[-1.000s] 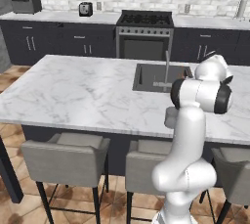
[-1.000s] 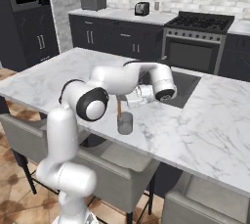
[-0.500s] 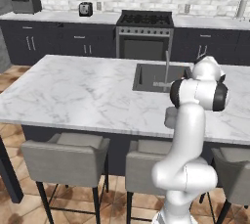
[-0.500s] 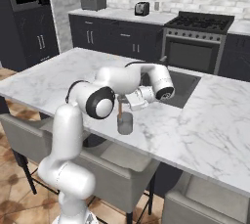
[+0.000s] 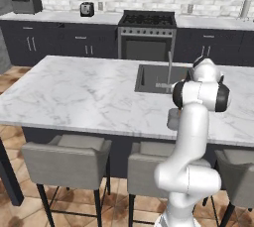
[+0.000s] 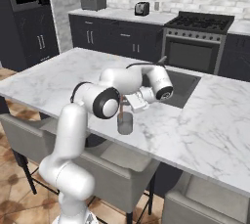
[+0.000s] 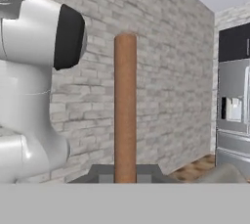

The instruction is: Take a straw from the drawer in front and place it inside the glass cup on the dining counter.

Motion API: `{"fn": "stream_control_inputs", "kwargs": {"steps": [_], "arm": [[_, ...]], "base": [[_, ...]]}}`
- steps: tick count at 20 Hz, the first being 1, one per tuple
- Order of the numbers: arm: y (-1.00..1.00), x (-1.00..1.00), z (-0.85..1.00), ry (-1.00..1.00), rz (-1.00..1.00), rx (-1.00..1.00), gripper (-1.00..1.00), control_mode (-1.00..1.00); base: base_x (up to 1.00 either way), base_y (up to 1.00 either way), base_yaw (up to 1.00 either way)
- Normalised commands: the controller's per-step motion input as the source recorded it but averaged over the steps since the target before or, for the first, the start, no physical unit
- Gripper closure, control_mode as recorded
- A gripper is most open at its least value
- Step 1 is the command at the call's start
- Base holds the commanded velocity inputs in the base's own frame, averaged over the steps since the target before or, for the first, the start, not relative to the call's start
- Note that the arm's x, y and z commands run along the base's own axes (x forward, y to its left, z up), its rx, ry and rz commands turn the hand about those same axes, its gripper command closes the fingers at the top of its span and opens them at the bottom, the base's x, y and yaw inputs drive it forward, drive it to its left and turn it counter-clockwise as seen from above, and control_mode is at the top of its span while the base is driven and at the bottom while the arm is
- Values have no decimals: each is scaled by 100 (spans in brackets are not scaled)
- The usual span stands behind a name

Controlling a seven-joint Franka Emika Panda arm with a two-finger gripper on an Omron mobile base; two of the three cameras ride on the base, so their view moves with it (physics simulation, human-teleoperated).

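A: Left base view: your arm blocks most of it. The cup (image 5: 173,119) shows as a grey sliver left of the forearm, near the front edge of the table (image 5: 89,92). You can't see the straw tip or the cup mouth from here, so don't judge alignment off this one.

B: Right base view?

A: Better. The fingers (image 6: 125,104) are clamped on the straw (image 6: 120,109), which hangs down just above the cup (image 6: 125,123) or already at its rim. I can't tell if the tip is inside or just behind the glass. The cup sits near the table (image 6: 205,130) edge on the stool side. If you descend off-centre, the straw hits the rim and can tip the cup or shove it toward that edge.

B: Hand view?

A: The straw (image 7: 125,108) runs straight up from between the shut fingers (image 7: 125,175), centred, no visible tilt. The grip is at one end only, so it's a long lever. Any rim contact could pivot it in the pads.

B: Release risk?

A: If you let go while the tip is still above the rim, the straw may bounce out or fall flat on the table. It's taller than the cup, so it'll lean on the rim and could topple a light cup. Confirm the tip is below the rim before you open.
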Motion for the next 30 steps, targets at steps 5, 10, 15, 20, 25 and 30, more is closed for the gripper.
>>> {"fn": "stream_control_inputs", "kwargs": {"steps": [5, 10, 15, 20, 25, 30], "arm": [[0, 1, -10, -10, -1, 0, 100, -100], [0, 0, 0, -11, -11, 0, 100, -100], [0, 4, -1, -10, -10, 0, 100, -100], [0, 9, -5, -4, -10, 0, 100, -100], [0, 21, -7, 0, -8, 0, 100, -100], [0, 26, -10, 0, -6, 0, 100, -100]], "base": [[0, 0, 0], [0, 0, 0], [0, 0, 0], [0, 0, 0], [0, 0, 0], [0, 0, 0]]}}
